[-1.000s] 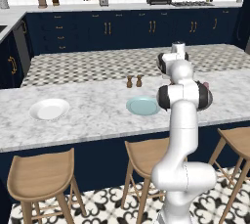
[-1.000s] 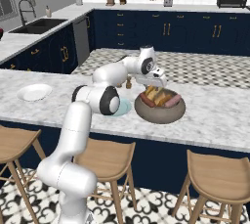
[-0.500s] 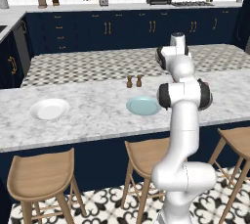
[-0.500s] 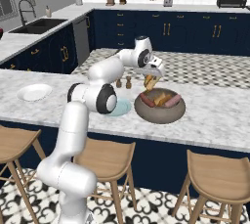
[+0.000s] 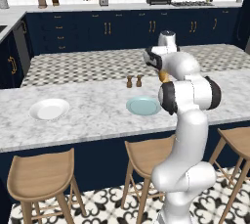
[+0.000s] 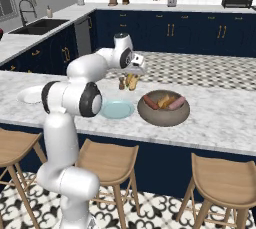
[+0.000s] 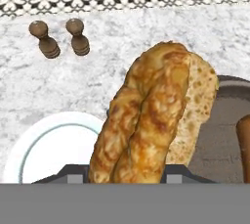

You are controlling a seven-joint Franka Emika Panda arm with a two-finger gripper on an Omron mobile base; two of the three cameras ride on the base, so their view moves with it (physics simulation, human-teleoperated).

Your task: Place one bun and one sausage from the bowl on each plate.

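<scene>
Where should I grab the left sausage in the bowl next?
Grip the sausage across its middle, coming from above. It lies lengthwise, leaning against the bowl wall, beside a bun, so close the fingers over its narrow width. The gripper holds another bun now.

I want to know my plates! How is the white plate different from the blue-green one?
The white plate is plain white, while the blue-green plate is pale blue-green. The white plate lies far off to the robot's left, while the blue-green plate lies next to the bowl, close below the bun in the end effector. Both are small, round, shallow and bare.
</scene>
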